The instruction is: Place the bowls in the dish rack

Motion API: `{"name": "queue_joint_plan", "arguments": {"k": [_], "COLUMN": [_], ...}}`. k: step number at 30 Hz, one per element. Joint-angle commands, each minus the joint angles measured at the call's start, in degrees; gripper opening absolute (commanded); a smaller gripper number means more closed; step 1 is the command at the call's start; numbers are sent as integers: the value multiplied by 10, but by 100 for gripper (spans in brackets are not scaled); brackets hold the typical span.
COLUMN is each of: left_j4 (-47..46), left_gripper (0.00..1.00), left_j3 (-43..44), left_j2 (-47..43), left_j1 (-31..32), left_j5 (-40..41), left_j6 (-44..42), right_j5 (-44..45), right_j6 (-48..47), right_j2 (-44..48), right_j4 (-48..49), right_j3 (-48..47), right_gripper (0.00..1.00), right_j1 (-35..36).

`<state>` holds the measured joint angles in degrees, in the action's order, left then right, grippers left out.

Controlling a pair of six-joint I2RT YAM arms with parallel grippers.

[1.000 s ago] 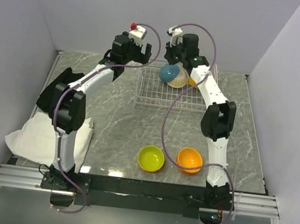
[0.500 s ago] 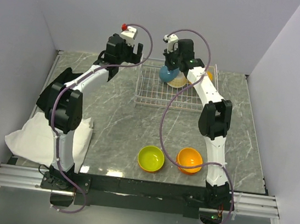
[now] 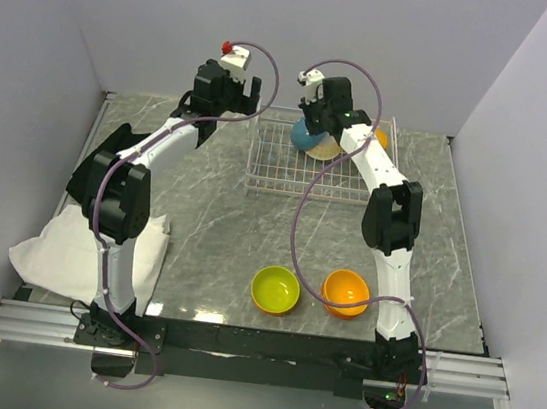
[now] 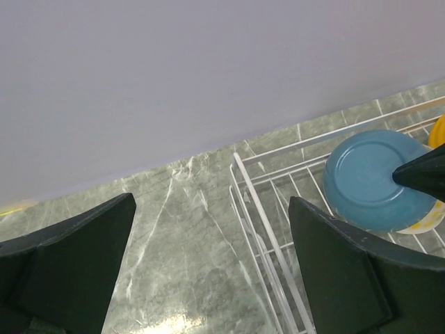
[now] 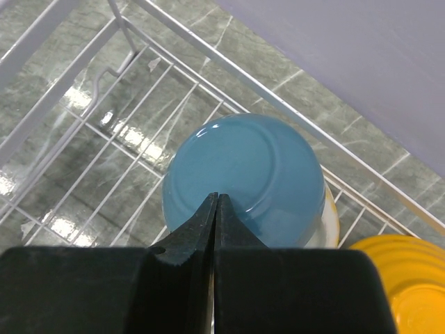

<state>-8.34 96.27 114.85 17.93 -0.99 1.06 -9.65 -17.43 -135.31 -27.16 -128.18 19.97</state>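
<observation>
From my seat the marbled table [image 3: 210, 226] fills the view, and the dish rack [image 3: 282, 177] sits at its far end with both arms reaching out to it. Three of the bowls are in the rack: the teal bowl [image 5: 243, 177] lies foot-up, leaning on the patterned bowl [image 5: 328, 212], with an orange bowl [image 5: 389, 278] just beside them. I count five bowls in all; a sixth I cannot find. The lime bowl [image 3: 275, 290] and the second orange bowl [image 3: 347, 292] sit mouth-up on the near edge, well apart from both claws, back toward the bases. I'd judge the orange one is the right arm's, being close to its lower link; the lime one lies between the arms. The right gripper [image 5: 215, 200] is pressed together and empty above the teal bowl; the left gripper [image 4: 208, 257] is spread wide, holding nothing, beside the rack's corner.
</observation>
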Motion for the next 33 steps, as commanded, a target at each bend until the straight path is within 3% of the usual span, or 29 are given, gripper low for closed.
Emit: {"name": "queue_joint_plan", "arguments": {"k": [1, 33], "left_j4": [-20, -32], "left_gripper": [99, 99], "left_j3": [32, 58], "left_j2": [-13, 25], "left_j1": [3, 6], "left_j5": [-3, -14], "left_j6": [-4, 8], "right_j5": [27, 75], "right_j6": [-7, -20], "right_j2": [13, 58], "right_j4": [1, 4], "right_j3": [6, 54], "right_gripper": [0, 0], "right_j1": [-12, -40]}}
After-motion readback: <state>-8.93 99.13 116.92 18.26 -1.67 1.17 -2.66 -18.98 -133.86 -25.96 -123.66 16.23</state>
